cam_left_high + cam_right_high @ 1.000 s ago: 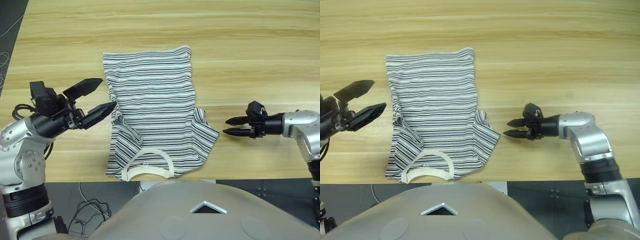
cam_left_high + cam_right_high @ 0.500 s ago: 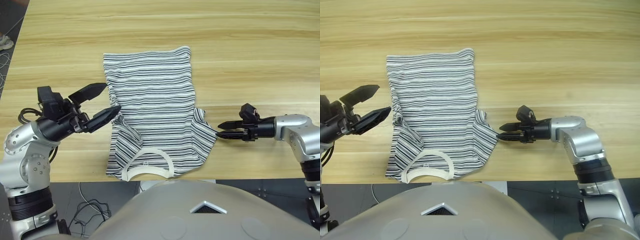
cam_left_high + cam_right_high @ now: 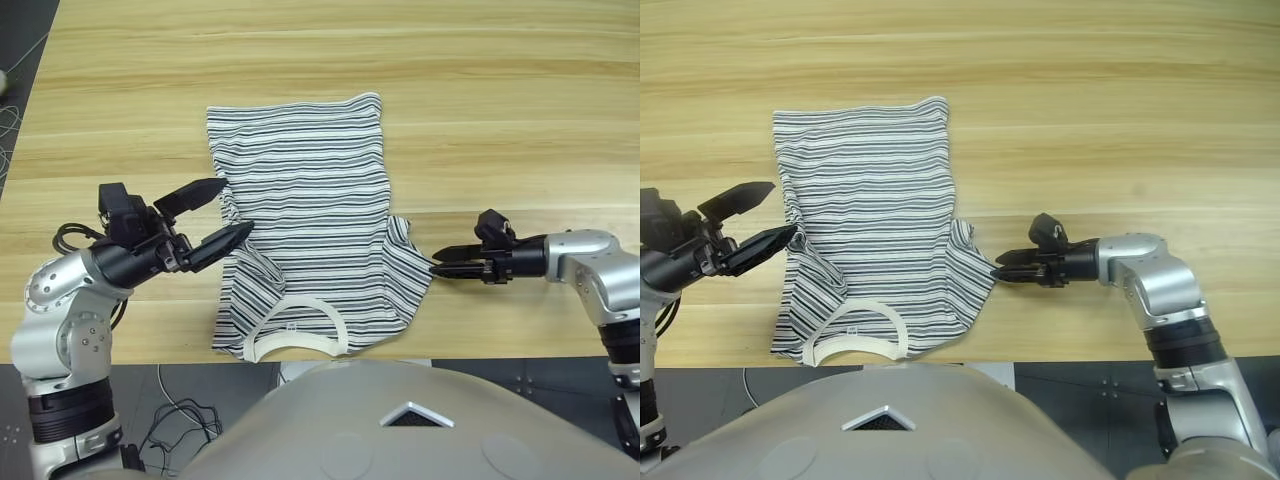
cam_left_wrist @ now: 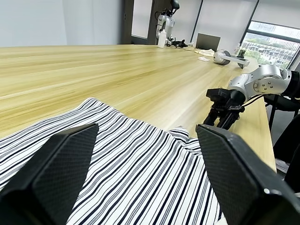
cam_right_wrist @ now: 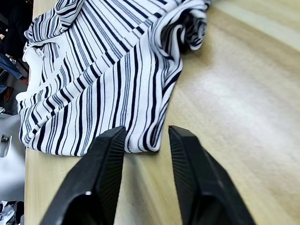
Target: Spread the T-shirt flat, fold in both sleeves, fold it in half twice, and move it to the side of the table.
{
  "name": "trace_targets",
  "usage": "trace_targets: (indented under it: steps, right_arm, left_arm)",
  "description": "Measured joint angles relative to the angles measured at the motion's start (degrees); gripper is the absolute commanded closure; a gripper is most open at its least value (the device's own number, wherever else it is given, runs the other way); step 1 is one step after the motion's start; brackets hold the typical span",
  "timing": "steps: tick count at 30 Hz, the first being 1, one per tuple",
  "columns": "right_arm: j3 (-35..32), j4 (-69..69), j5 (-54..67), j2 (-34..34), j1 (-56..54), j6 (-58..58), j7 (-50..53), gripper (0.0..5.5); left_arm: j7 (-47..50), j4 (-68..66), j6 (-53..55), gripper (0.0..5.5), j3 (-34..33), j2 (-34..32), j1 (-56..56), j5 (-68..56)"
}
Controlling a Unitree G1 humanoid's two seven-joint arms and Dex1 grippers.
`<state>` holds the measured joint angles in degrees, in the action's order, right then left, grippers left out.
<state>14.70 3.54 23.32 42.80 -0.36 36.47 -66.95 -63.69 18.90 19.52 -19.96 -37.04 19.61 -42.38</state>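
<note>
Both grippers had closed in at the near end of the T-shirt, which lay on the table with its collar nearest and its hem farthest. The right gripper had slid up until its narrowly parted fingers bracketed the right sleeve tip. The left gripper, fingers wide, had come over the bunched left sleeve. Neither gripped cloth yet, but the left sleeve was already folded in and the right looked to be next.

The T-shirt carries thin black, grey and white stripes across its width, and the sleeve at the right gripper shows the same banding. Its collar band is plain cream. The table is pale, straight-grained wood. The left gripper is black, with finely cross-hatched pads.
</note>
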Motion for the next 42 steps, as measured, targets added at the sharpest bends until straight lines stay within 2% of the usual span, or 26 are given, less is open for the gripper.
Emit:
trace_targets:
  steps: [6, 16, 26, 32, 37, 42]
  right_arm:
    - [0.6, 0.76, 0.02, 0.0, 1.08, 0.43, -0.01, 5.39]
    - [0.58, 1.91, -0.22, 0.01, 1.49, 0.3, 0.55, 5.39]
    - [-2.76, 16.14, 3.95, 1.28, 2.17, 2.42, 0.6, 5.39]
    - [-2.73, 19.07, 4.57, 1.5, 2.1, 3.68, 1.96, 5.39]
    - [-0.05, 19.16, 4.29, -0.55, -0.46, 4.13, 3.84, 5.39]
    - [4.23, 17.01, 3.07, -5.79, -5.75, 5.4, 7.36, 5.39]
  left_arm:
    - [0.0, 0.0, 0.0, 1.61, 0.07, 0.0, -0.09, 0.03]
    - [-0.02, -0.64, -0.08, 1.61, 1.39, 0.01, -1.18, 1.03]
    - [-0.23, -1.33, -0.43, 1.61, 1.62, 0.01, -1.56, 0.97]
    - [-0.38, -1.35, -0.89, 1.61, 1.63, 0.01, -1.59, 0.96]
    - [-0.55, -1.4, -1.0, 1.61, 1.79, 0.01, -1.61, 0.96]
    - [-0.62, -1.87, -1.13, 1.61, 1.88, 0.02, -1.72, 0.96]
